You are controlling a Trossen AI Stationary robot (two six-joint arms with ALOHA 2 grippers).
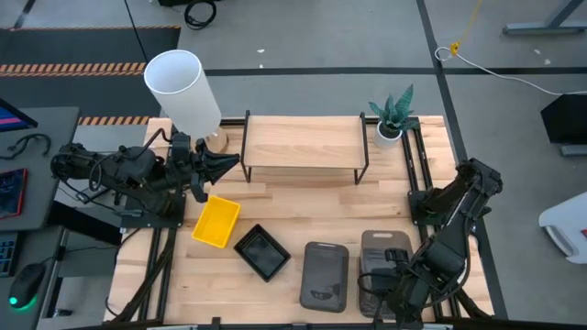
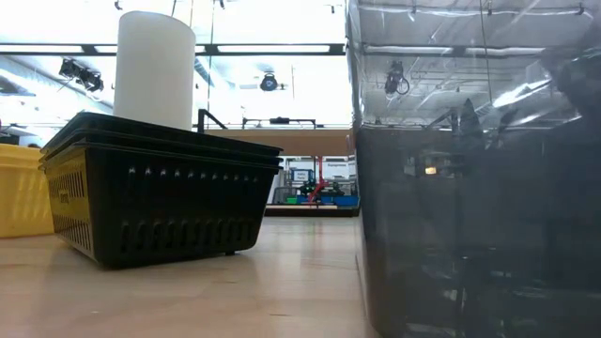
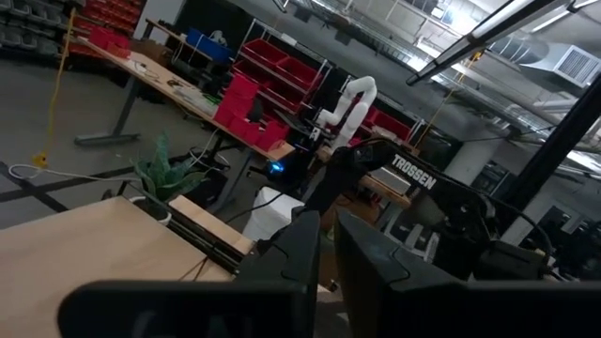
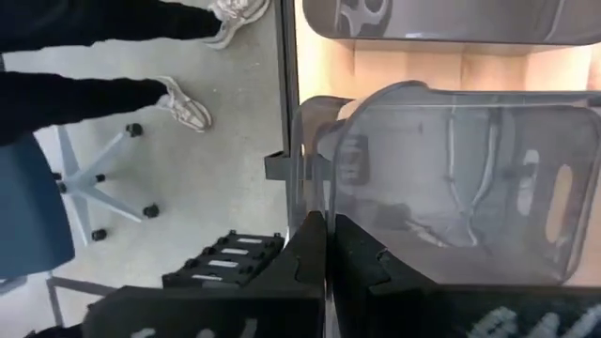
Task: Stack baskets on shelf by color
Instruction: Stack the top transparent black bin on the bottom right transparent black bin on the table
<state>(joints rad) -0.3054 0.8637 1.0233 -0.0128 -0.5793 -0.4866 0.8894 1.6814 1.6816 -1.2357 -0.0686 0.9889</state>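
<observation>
The light-wood shelf (image 1: 303,142) stands at the table's far middle. A yellow basket (image 1: 215,223) and a black slotted basket (image 1: 262,252) lie on the table left of centre; both show in the low view, yellow (image 2: 23,202) and black (image 2: 155,197). Two dark grey baskets are near the front edge, one (image 1: 325,275) left of the other (image 1: 385,257). My right gripper (image 1: 374,280) is shut on the right grey basket (image 4: 451,178). My left gripper (image 1: 231,163) is slightly open and empty, above the table beside the shelf's left end. My right gripper pinches the right grey basket's wall at its near short end (image 4: 326,211) between its two fingers, one finger on each side of the thin wall. The fingers come from above, slanting down. The basket is lifted off the table.
A white lamp (image 1: 183,87) stands at the far left next to my left gripper. A small potted plant (image 1: 393,117) stands by the shelf's right end. A person's legs (image 4: 113,56) and an office chair's base show on the floor beyond the table's edge.
</observation>
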